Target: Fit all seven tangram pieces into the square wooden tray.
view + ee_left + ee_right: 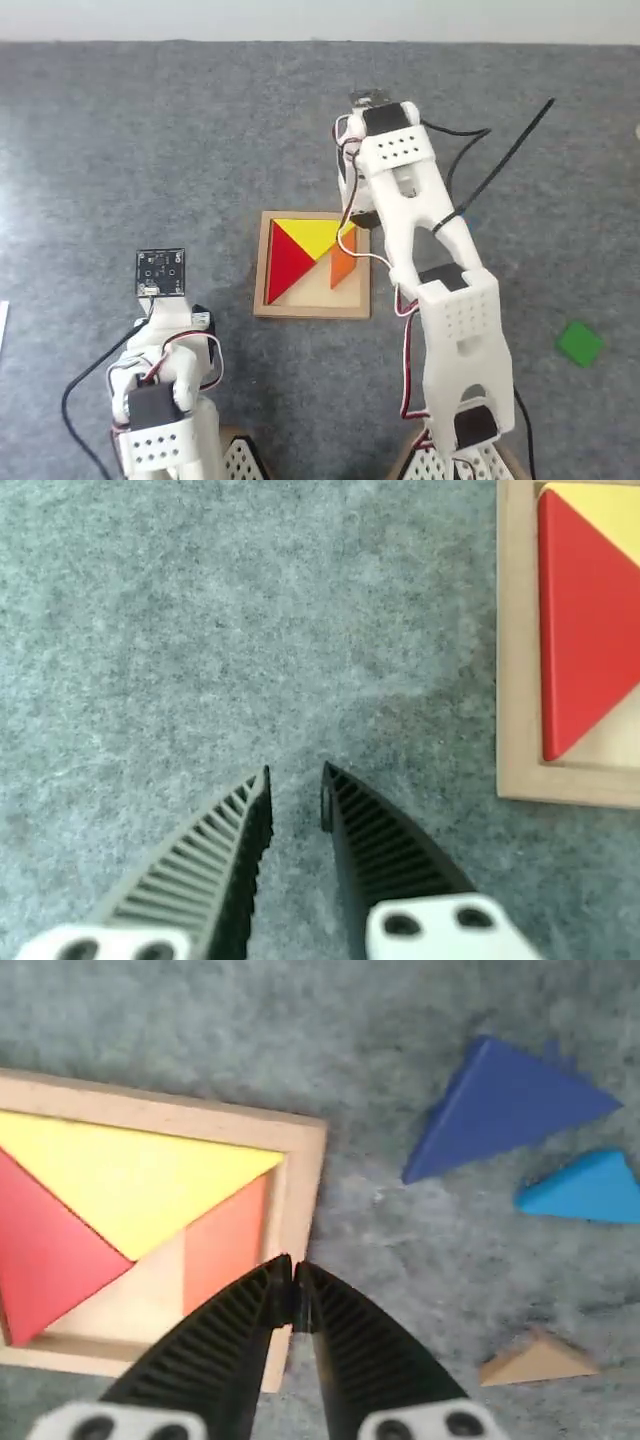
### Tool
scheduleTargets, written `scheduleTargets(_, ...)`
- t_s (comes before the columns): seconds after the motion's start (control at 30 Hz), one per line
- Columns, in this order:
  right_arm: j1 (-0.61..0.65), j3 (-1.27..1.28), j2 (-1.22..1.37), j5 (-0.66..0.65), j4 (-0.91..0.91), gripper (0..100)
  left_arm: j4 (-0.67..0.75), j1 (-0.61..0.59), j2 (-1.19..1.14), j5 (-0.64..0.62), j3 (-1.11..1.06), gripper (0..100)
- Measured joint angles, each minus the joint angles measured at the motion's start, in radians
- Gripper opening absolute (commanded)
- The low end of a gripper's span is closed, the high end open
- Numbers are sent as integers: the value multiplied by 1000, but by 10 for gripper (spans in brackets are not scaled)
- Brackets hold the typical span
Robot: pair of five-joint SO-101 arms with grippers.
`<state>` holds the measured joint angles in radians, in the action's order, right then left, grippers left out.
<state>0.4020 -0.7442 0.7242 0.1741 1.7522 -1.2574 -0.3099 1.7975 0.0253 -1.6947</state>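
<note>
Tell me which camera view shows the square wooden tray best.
The high view: the tray lies nearly whole there, holding the red piece, yellow piece and orange piece, the right arm covering one corner. The left wrist view shows one rim corner and part of the red piece; the right wrist view shows most of the tray, cropped.

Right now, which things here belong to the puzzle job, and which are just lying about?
Belong to the job: wooden tray; red triangle, yellow triangle and orange piece inside it; dark blue triangle, light blue triangle, tan triangle and green square outside it.

Just lying about: grey mat; white scrap at the high view's left edge, unidentifiable.
</note>
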Motion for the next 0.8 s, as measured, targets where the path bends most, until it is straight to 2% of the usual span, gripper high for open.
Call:
scheduleTargets(0.1,57,44,-17,0,0,8,0,0,0,0,0,82)
scheduleTargets(0.27,224,147,-23,0,-3,8,0,0,0,0,0,82)
scheduleTargets(0.37,261,207,-25,0,-32,8,0,0,0,0,0,82)
scheduleTargets(0.53,242,275,-25,0,-114,8,0,0,0,0,0,82)
scheduleTargets(0.8,94,278,-31,0,-216,8,0,0,0,0,0,82)
